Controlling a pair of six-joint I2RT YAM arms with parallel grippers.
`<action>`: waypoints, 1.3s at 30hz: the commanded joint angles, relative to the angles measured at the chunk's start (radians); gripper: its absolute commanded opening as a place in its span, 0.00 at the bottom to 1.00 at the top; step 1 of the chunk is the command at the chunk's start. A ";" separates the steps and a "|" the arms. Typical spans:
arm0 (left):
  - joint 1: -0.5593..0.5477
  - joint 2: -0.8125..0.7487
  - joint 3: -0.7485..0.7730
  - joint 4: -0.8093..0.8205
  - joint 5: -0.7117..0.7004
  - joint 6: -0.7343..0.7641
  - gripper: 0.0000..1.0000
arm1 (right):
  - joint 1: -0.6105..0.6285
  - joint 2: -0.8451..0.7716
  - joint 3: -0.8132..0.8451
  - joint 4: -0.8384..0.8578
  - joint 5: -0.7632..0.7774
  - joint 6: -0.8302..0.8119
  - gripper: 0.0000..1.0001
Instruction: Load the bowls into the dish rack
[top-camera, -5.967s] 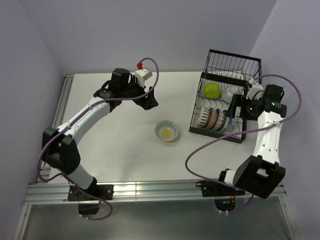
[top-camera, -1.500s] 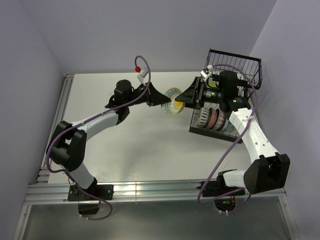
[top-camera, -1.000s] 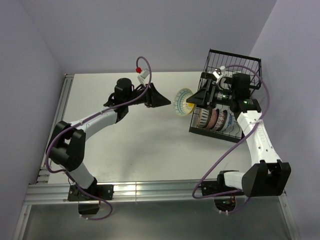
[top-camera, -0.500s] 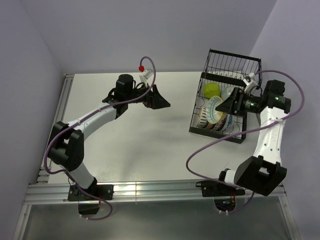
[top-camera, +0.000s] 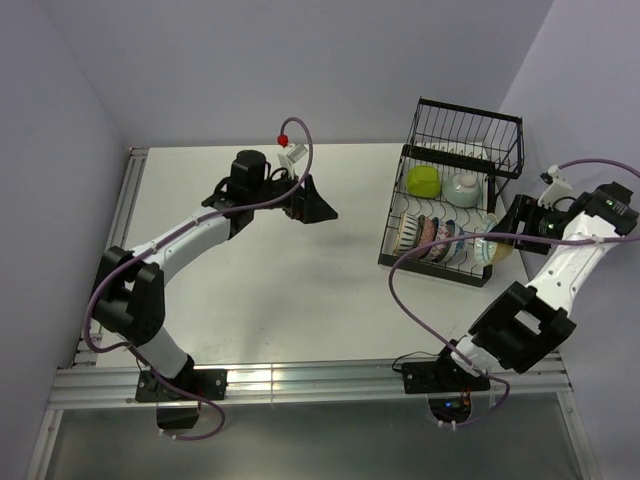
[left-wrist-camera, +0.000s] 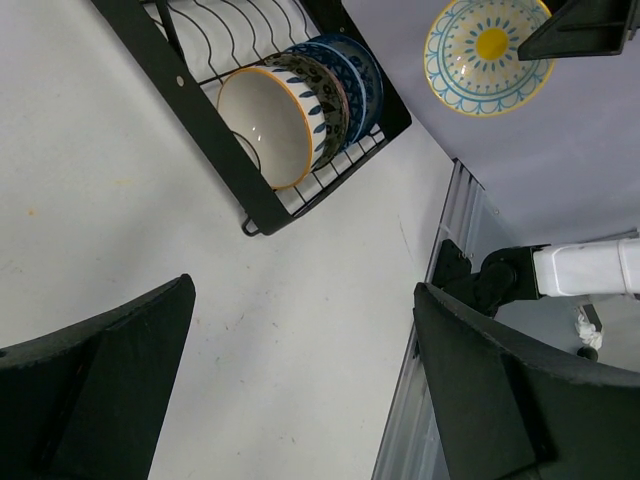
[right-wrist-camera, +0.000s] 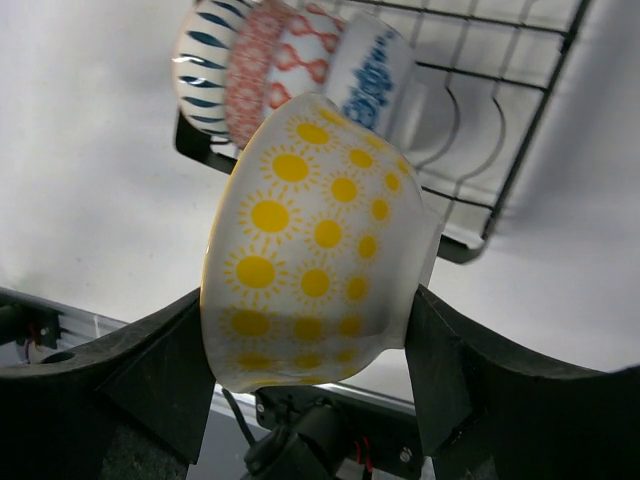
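Note:
My right gripper (right-wrist-camera: 312, 372) is shut on a white bowl with yellow suns (right-wrist-camera: 315, 240) and holds it tilted on edge. In the top view this bowl (top-camera: 487, 244) and the right gripper (top-camera: 505, 232) are at the right end of the black wire dish rack (top-camera: 398, 262). Four patterned bowls (top-camera: 425, 236) stand on edge in its slots. A green bowl (top-camera: 424, 181) and a pale bowl (top-camera: 463, 187) sit behind them. My left gripper (top-camera: 318, 207) is open and empty over the table, left of the rack. The left wrist view shows the held bowl's blue-and-yellow inside (left-wrist-camera: 489, 45).
The rack's taller basket section (top-camera: 470, 125) stands at the back by the wall. The right wall is close behind the right arm. A metal rail (top-camera: 130, 200) runs along the table's left edge. The racked bowls (left-wrist-camera: 290, 110) and the table's right rail (left-wrist-camera: 455, 230) show in the left wrist view.
The bowl went from the table into my left gripper, then to my right gripper, which carried it right to the rack's right end. My left gripper let go and drew back.

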 joint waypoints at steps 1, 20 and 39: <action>0.004 -0.064 -0.024 0.048 0.009 0.005 0.96 | -0.051 0.026 0.041 -0.076 0.045 -0.036 0.00; 0.037 -0.021 0.030 -0.020 0.055 0.042 0.99 | 0.040 0.115 -0.140 0.221 0.178 0.148 0.00; 0.051 -0.005 0.013 -0.009 0.050 0.038 1.00 | 0.159 0.112 -0.246 0.458 0.240 0.314 0.00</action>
